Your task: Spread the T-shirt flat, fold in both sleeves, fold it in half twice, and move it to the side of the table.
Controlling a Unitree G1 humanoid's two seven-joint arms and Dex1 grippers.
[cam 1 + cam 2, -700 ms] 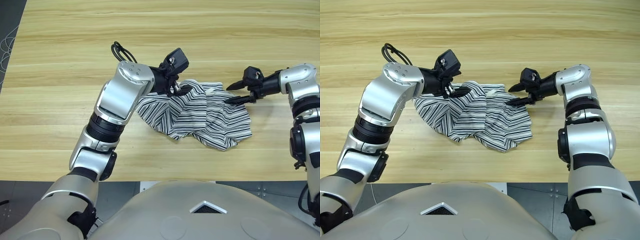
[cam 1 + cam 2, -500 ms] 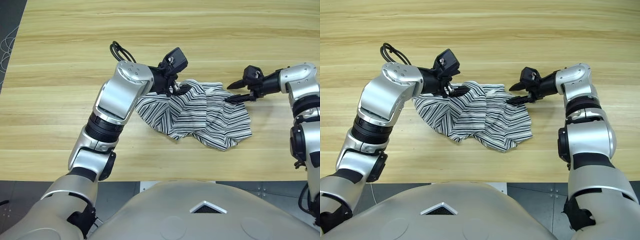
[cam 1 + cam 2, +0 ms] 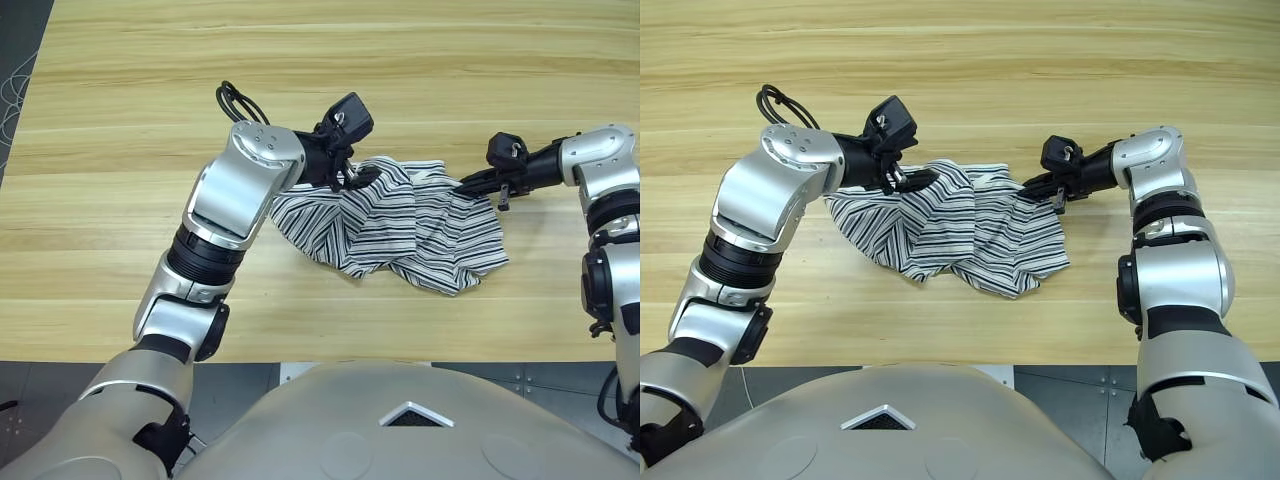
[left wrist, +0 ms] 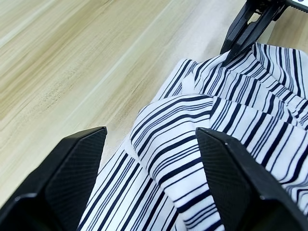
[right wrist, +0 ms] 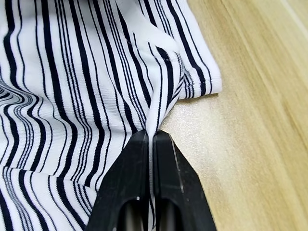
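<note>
A black-and-white striped T-shirt (image 3: 400, 225) is seen lying in a crumpled heap on a light wooden table (image 3: 300, 60). It is placed roughly midway across the table's width and nearer to the robot's edge than to the far edge. The cloth is bunched and creased, with several folds laid over one another; no sleeve can be told apart with certainty. 1 lower corner of the heap is drawn out towards the robot's right.

The left gripper (image 3: 362, 178) is held at the far left part of the shirt, just above the cloth. Its 2 fingers (image 4: 77, 168) are spread wide apart, and a raised ridge of striped fabric is seen standing between them. Whether the pads are touched by that ridge cannot be told.

The right gripper (image 3: 468, 183) is placed at the far right edge of the shirt, low over the table. Its 2 fingers (image 5: 139, 183) are pressed together, and a thin pinch of the striped cloth is clamped between them close to a hemmed corner. From that pinch the fabric is pulled up into a small taut crease, while the corner beside it is left resting on the bare wood.

The 2 grippers are set well apart, with only the middle part of the shirt's far side lying between them.
</note>
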